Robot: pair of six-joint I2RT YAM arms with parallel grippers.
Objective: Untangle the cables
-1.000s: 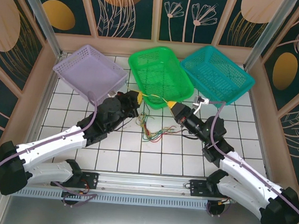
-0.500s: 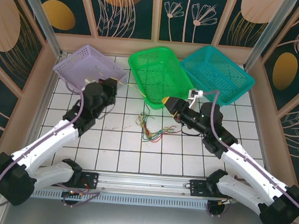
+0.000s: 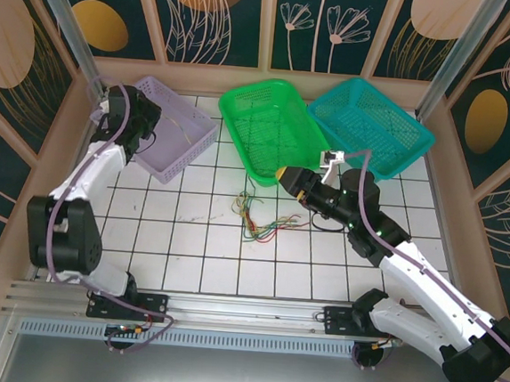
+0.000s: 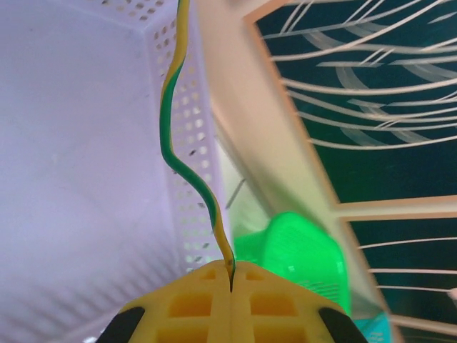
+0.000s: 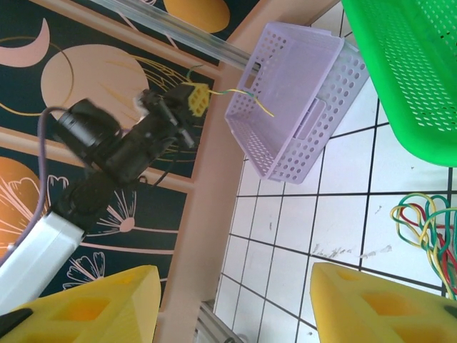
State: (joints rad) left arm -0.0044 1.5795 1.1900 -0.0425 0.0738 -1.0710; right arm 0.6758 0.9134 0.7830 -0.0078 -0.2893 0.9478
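Lilac basket (image 3: 167,128) sits far left, with the green basket (image 3: 274,126) and teal basket (image 3: 372,128) to its right. The cables (image 3: 257,218) lie bundled on the tiles (image 3: 195,257) near the green one.

At the left wrist, the left gripper (image 4: 230,275) has its jaws pressed together, pinching a yellow-green wire (image 4: 187,143) that runs over the lilac basket.

At the right wrist, the right gripper (image 5: 235,304) has its jaws spread on nothing, and the bundle lies near one finger.
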